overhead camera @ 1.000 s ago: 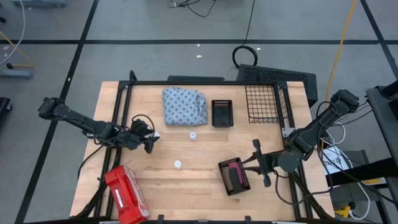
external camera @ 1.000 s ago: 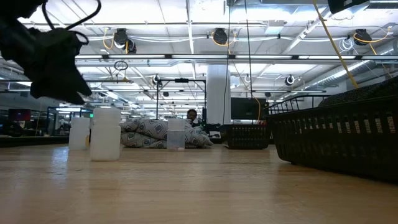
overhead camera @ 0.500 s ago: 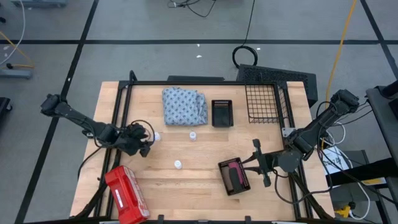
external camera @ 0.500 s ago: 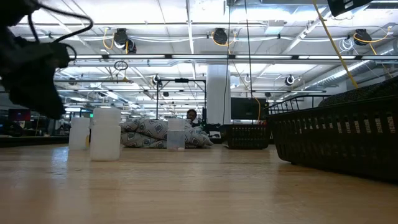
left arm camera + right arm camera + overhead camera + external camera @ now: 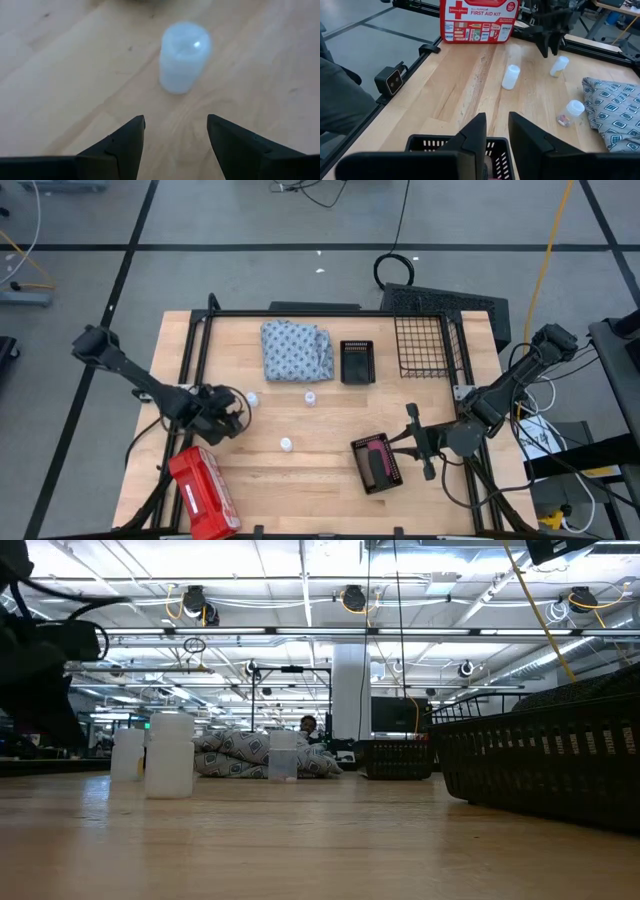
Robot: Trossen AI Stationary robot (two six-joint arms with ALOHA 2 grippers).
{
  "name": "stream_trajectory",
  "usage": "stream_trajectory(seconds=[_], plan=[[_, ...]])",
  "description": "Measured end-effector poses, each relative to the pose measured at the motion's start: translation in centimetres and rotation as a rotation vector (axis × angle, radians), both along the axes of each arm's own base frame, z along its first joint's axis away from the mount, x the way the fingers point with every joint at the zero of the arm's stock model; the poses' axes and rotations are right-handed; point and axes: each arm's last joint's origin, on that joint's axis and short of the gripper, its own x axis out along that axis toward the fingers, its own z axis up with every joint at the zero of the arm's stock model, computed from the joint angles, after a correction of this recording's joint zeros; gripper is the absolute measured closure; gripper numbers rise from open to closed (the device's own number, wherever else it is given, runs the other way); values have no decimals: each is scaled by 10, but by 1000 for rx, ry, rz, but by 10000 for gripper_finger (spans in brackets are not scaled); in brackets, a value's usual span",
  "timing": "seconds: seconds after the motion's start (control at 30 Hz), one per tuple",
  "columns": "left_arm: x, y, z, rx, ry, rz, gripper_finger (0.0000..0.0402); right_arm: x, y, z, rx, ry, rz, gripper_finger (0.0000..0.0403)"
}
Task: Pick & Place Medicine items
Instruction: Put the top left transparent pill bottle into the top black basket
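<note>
Three small white bottles stand upright on the table: one point(image 5: 252, 398) point(image 5: 184, 56) just ahead of my left gripper, one point(image 5: 310, 396) near the cloth, one point(image 5: 286, 444) nearer the front. My left gripper point(image 5: 234, 416) point(image 5: 175, 131) is low over the wood and open, with the first bottle beyond its fingertips and untouched. A pink-red tube point(image 5: 377, 458) lies in a black basket point(image 5: 366, 480) at the near right. My right gripper point(image 5: 403, 444) point(image 5: 496, 127) hovers at that basket's right side, its fingers a narrow gap apart with nothing between them.
A red first-aid case point(image 5: 203, 492) lies at the near left, close to my left arm. A blue-white patterned cloth point(image 5: 297, 348), a small black basket point(image 5: 356, 362) and a wire basket point(image 5: 430, 345) sit along the far side. Bare wood lies between the bottles.
My left gripper has drawn back from the white bottle toward the table's near-left and sunk lower, tipping more steeply down. In the low view it has slid toward that picture's left edge. The bottles have stayed where they were.
</note>
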Motion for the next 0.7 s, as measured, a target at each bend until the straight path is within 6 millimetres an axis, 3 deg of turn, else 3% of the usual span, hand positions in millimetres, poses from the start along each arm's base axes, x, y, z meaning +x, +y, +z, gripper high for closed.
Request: stream_trajectory(seconds=[0.37, 0.7], plan=[[14, -7, -26, 113, 47, 76, 178, 0, 0, 0, 1, 0, -1, 335], [34, -17, -44, 204, 9, -18, 178, 0, 0, 0, 0, 0, 0, 336]])
